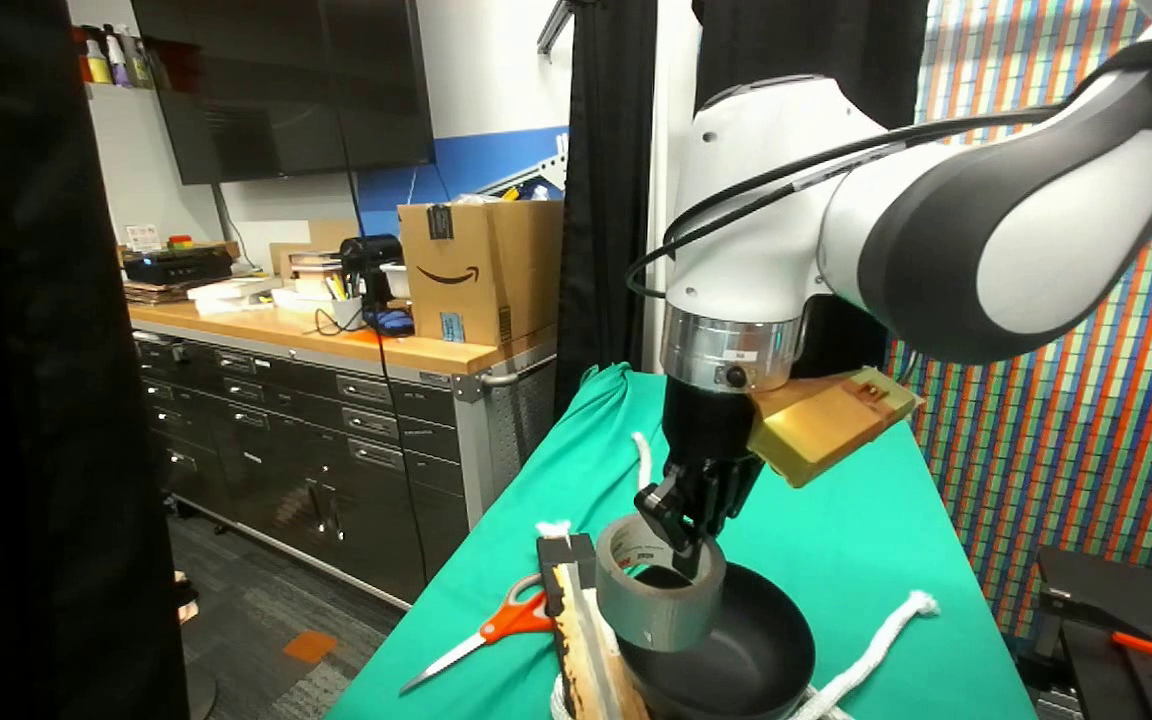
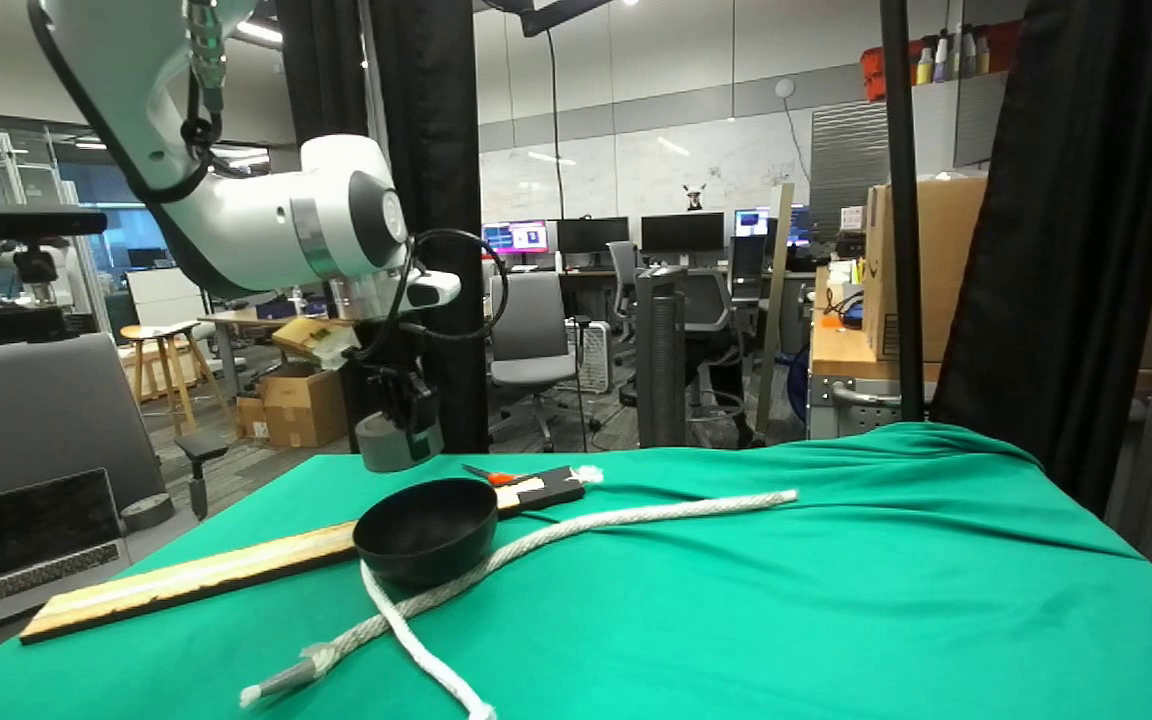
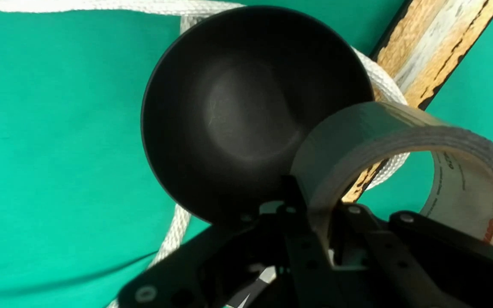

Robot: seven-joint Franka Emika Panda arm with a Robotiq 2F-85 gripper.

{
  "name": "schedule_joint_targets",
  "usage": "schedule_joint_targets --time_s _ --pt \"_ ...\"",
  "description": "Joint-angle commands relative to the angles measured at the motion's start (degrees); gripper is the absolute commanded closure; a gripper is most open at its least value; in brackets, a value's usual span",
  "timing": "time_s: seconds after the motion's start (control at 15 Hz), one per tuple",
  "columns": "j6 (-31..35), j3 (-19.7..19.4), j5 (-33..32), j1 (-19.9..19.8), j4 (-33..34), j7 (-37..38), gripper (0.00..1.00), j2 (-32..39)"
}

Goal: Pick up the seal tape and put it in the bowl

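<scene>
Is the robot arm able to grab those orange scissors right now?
Probably not: its fingers are clamped on the seal tape, so they would likely have to let go before gripping the scissors.

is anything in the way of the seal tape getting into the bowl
No, nothing visible. The fingers hold the seal tape by its wall, above the level of the bowl and overlapping its edge in the wrist view. The wooden plank lies lower, beside the bowl, not between.

In an exterior view I log a green-covered table (image 2: pixel 886 600) across the lower frame. On it: board (image 2: pixel 226 571), lower left to centre; bowl (image 2: pixel 426 540), left of centre; rope (image 2: pixel 636 516), lower left to right of centre; scissors (image 2: pixel 503 479), behind board.
</scene>
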Motion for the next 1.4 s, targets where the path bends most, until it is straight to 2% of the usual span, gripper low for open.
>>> schedule_joint_targets --time_s 0.0,0.2,0.27,0.33,0.4,0.53,0.6,1.33 --pt "3.15 -1.58 -0.16 0.05 0.01 -1.51 0.89 0.27" --pt "3.85 -2.3 0.1 0.07 -0.19 -2.07 0.9 0.5" --pt "3.23 -2.39 0.52 0.06 0.07 -2.24 0.64 0.7" --pt "2.82 -2.45 0.81 0.04 0.18 -2.35 0.6 0.82" --pt "1.87 -2.56 0.28 0.43 -0.07 -1.32 0.78 0.83" --pt "1.87 -2.65 0.29 0.42 -0.07 -1.35 0.62 0.95" --pt "1.87 -2.66 0.29 0.42 -0.06 -1.37 0.6 0.95" --pt "1.87 -2.66 0.3 0.42 -0.06 -1.38 0.6 0.95"
